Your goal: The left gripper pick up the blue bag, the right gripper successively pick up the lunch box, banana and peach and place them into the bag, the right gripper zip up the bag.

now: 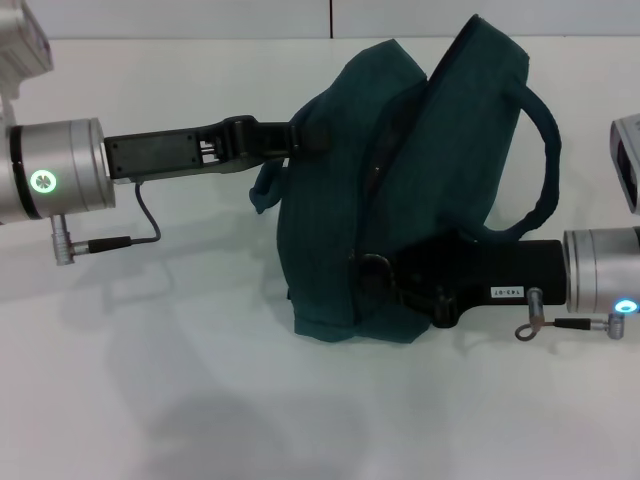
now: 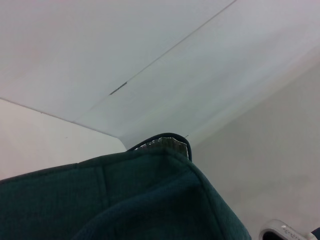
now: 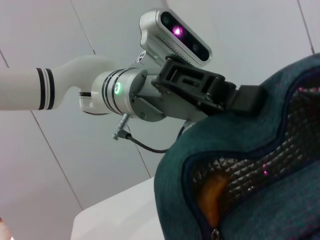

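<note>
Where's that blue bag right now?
In the head view the blue bag stands mid-table, between the two arms: the left pincer at its upper left edge, the right pincer against its lower front.

bag [image 1: 400,190] between both arms, on table [image 1: 150,380]

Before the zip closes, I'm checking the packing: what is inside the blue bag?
Through the blue bag's open slit, the right wrist view shows quilted dark lining and one orange-yellow item, probably fruit. Fabric covers everything else, so the lunch box cannot be confirmed.

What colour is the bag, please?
Dark teal blue-green bag; the head view shows it best.
</note>
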Motion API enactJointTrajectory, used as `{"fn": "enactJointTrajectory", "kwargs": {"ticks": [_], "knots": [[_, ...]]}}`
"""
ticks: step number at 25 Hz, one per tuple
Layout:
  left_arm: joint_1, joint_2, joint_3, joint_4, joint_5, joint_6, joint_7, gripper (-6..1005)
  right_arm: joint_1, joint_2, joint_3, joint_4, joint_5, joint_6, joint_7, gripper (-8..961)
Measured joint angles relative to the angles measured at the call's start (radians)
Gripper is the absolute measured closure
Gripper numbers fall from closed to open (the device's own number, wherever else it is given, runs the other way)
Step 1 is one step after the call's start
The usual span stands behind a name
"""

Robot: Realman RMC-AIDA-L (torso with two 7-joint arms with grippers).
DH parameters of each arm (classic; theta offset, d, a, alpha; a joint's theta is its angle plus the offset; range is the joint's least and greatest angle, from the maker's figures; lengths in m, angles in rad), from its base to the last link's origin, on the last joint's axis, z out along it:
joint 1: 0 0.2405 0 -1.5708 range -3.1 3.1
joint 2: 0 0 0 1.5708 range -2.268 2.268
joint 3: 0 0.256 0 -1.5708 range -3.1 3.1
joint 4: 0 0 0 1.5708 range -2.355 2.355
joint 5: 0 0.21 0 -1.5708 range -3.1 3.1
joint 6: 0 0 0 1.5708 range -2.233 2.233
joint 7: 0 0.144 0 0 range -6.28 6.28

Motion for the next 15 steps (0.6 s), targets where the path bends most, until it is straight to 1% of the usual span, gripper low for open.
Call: {"fn": "enactJointTrajectory", "kwargs": {"ticks": [4,9,13,15], "knots": [[0.001,0.0,0.0,0.0,0.0,0.0,0.0,923,-0.018,-0.001,0.004,0.004,0.0,-0.001,0.001,938],[0.003,0.0,-0.001,0.0,0.0,0.0,0.0,920,-0.072,-0.006,0.009,-0.011,0.024,-0.02,-0.023,939],[0.004,0.0,-0.001,0.0,0.0,0.0,0.0,919,-0.111,-0.012,0.012,-0.017,0.095,-0.101,-0.098,940],[0.005,0.0,-0.001,0.0,0.0,0.0,0.0,918,-0.126,-0.014,0.033,-0.018,0.117,-0.143,-0.135,940]]}}
